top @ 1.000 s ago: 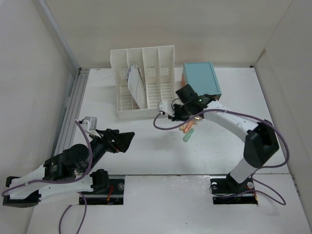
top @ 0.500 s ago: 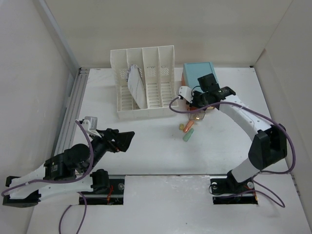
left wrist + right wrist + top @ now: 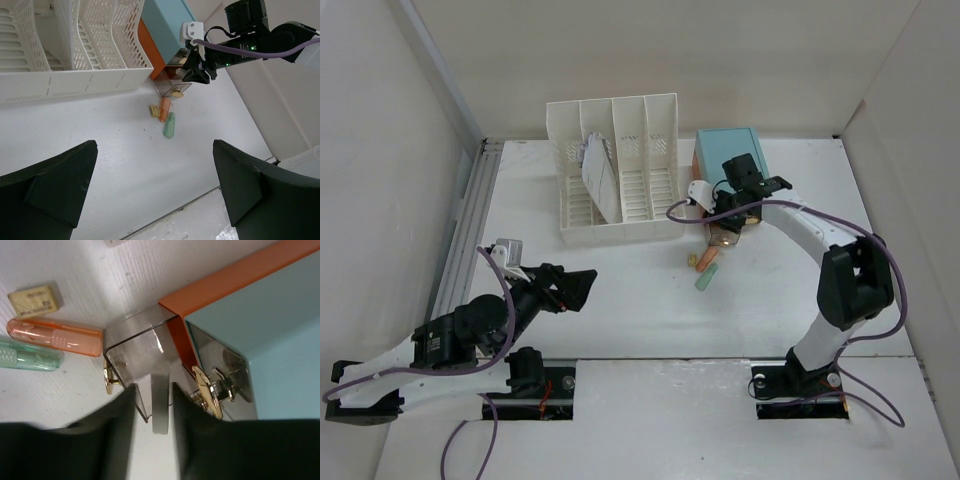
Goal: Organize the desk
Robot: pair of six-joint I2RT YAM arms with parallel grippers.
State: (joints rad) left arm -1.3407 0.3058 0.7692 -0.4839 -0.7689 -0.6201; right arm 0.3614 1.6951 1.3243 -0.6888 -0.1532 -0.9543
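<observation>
From above, the desk [image 3: 620, 320] spreads white across the middle and bottom of the frame, with the grey rail [image 3: 465, 230] down its left edge. The left gripper [image 3: 576, 286] hovers near the front left, jaws flung wide, nothing in them. The right gripper [image 3: 728, 212] is up at the teal box [image 3: 735, 155], over the clear drawer [image 3: 725, 238] sticking out of it. The white file rack [image 3: 620, 175] stands just beside the box.

Left wrist now: both fingers [image 3: 55, 185] frame bare desk [image 3: 100, 135]. An orange pen [image 3: 165, 108] and a green pen [image 3: 170, 125] lie side by side in front of the drawer [image 3: 175, 89], with an eraser [image 3: 154, 111] just beside the orange one.

Right wrist: the dark fingers [image 3: 100, 440] sit close together around a small pale grey block over the open drawer. Pinching it or free of it? Cannot tell.
</observation>
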